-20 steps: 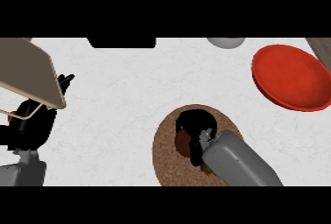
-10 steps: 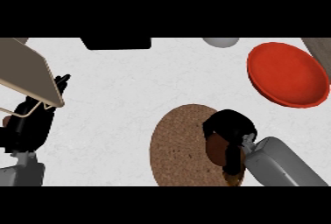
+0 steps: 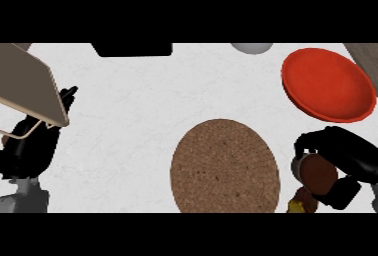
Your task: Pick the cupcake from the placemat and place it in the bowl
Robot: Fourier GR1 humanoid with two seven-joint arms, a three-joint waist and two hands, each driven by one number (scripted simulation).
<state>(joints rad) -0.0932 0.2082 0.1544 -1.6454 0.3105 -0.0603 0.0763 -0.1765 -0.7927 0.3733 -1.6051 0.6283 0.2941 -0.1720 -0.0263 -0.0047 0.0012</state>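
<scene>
White speckled counter [image 3: 148, 100] bears an oval cork placemat [image 3: 224, 167] and glossy red bowl [image 3: 328, 84]; right hand [image 3: 347, 162] fingers curl around the brown cupcake [image 3: 317, 174].

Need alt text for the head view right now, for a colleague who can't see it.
The right hand, fingers curled round the brown cupcake, is off the round brown cork placemat, below the red bowl. The left hand rests at the left edge on the white counter.

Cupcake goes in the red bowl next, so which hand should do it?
The right hand. Its fingers already curl round the cupcake, just below the red bowl. The left hand sits far across the counter, by the view's left edge.
</scene>
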